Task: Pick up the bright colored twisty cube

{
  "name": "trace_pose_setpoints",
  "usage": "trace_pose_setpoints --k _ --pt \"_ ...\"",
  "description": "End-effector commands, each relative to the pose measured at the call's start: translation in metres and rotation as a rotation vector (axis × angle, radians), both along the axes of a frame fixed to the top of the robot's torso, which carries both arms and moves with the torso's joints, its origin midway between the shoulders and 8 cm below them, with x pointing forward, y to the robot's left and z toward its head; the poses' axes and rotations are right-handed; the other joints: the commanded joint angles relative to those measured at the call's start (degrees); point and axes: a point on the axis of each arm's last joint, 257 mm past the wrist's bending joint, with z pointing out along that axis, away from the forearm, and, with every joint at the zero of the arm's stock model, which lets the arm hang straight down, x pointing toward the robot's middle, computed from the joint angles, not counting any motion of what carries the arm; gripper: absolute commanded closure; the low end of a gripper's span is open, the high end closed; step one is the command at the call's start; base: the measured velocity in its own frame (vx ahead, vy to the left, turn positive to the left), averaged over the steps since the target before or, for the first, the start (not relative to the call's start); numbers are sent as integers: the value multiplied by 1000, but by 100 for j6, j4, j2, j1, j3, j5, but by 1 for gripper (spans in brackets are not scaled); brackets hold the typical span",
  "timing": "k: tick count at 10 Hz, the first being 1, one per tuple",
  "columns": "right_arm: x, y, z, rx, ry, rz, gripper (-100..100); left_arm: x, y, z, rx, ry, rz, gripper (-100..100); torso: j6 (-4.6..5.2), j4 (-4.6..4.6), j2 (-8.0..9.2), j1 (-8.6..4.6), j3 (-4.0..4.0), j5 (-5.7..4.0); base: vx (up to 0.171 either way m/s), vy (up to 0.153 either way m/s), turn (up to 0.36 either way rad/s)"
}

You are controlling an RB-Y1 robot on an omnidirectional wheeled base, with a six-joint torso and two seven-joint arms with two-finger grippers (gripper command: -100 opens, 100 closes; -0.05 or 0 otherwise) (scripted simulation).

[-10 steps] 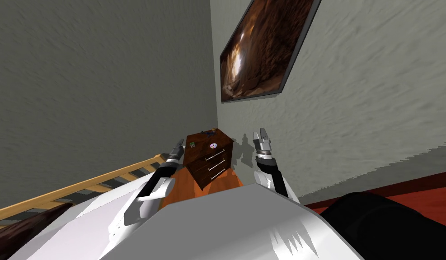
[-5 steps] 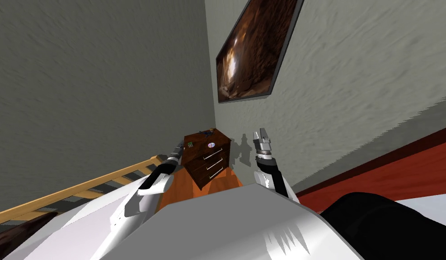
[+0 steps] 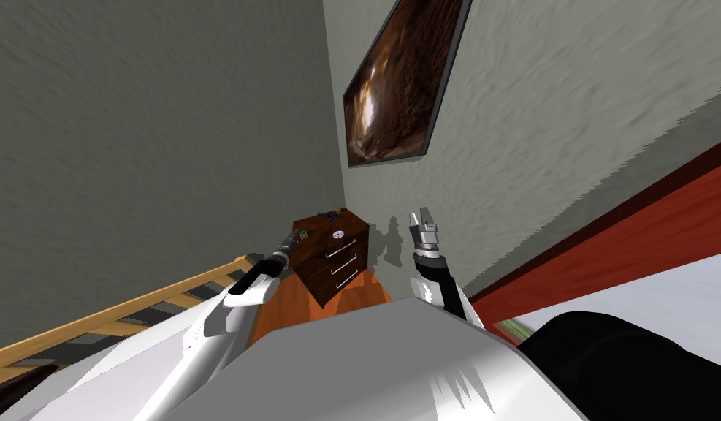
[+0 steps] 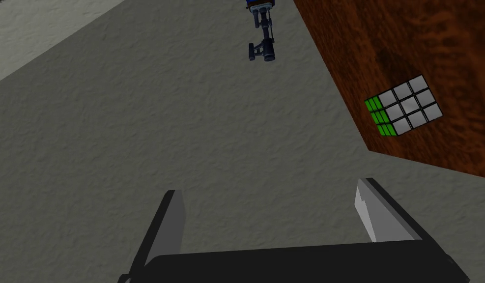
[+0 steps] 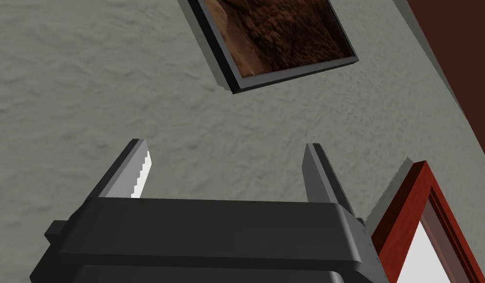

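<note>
The twisty cube (image 4: 403,106), showing a white-grey face and a green side, rests near a corner of the dark wooden nightstand top (image 4: 433,49). In the head view the cube (image 3: 304,234) is a small speck at the nightstand's (image 3: 329,252) left edge. My left gripper (image 4: 271,216) is open, with nothing between its fingers, short of the cube and off to its side; in the head view the left gripper (image 3: 291,237) hangs just left of the nightstand. My right gripper (image 3: 423,225) is raised by the wall, to the right of the nightstand, open (image 5: 226,169) and empty.
A small dark blue object (image 4: 262,29) lies past the cube at the nightstand's far edge. A disc (image 3: 338,234) lies on the top. A wooden slatted bed frame (image 3: 132,307) runs to the left. Grey walls meet in the corner behind. A red window frame (image 3: 607,219) stands right.
My view has swung to the right: the nightstand and the wall picture drifted left, and more of the red window frame came into sight. My left arm reached slightly further towards the nightstand.
</note>
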Motion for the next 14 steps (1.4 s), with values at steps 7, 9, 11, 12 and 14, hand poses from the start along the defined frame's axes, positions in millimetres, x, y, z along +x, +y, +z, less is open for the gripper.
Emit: trace_pose_setpoints --k 7,9,11,12,14 --pt "0 0 0 0 0 0 0 21 34 -46 78 223 27 -100 1 -1 -2 7 -1 2 -32 0 -107" --pt "0 0 0 0 0 0 0 26 46 -57 100 283 32 -100 -4 -1 -6 7 -3 2 -17 2 -82" --pt "0 0 0 0 0 0 0 29 57 -68 119 348 38 -100 -3 -2 -7 10 -4 3 -19 12 -127" --pt "0 0 0 0 0 0 0 26 59 -75 119 377 42 -100 1 -2 -8 12 -5 2 -18 14 -101" --pt "0 0 0 0 0 0 0 28 70 -83 136 434 46 -100 -5 -2 -9 10 -5 3 -10 9 -60"
